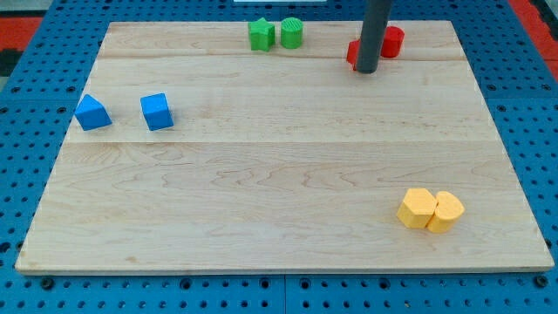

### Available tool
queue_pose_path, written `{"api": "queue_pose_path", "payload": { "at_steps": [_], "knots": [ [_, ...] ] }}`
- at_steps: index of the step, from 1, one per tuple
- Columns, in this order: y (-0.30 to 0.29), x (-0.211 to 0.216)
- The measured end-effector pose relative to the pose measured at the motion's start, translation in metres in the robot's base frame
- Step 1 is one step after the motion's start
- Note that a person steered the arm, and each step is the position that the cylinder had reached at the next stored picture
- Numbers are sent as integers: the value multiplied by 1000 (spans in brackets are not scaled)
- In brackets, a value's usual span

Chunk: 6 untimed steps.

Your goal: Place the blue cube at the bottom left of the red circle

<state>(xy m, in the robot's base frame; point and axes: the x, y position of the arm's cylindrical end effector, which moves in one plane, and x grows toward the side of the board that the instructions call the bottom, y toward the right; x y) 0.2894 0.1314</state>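
The blue cube (pixel 157 112) sits on the wooden board at the view's left, with a second blue block (pixel 91 113), wedge-like in shape, just to its left. The red circle (pixel 392 41) stands near the view's top right. A second red block (pixel 353 53) beside it is mostly hidden behind the rod. My tip (pixel 367 70) rests on the board just below and between the two red blocks, far to the right of the blue cube.
Two green blocks, a star-like one (pixel 261 35) and a round one (pixel 291 32), stand at the view's top centre. Two yellow blocks (pixel 418 208) (pixel 445 211) touch each other at the bottom right. The board's edge (pixel 288 271) meets a blue pegboard surround.
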Motion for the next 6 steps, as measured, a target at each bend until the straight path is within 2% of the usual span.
{"api": "queue_pose_path", "payload": {
  "at_steps": [1,2,5,6],
  "knots": [
    [6,12],
    [-3,61],
    [-197,171],
    [-285,163]
  ]
}}
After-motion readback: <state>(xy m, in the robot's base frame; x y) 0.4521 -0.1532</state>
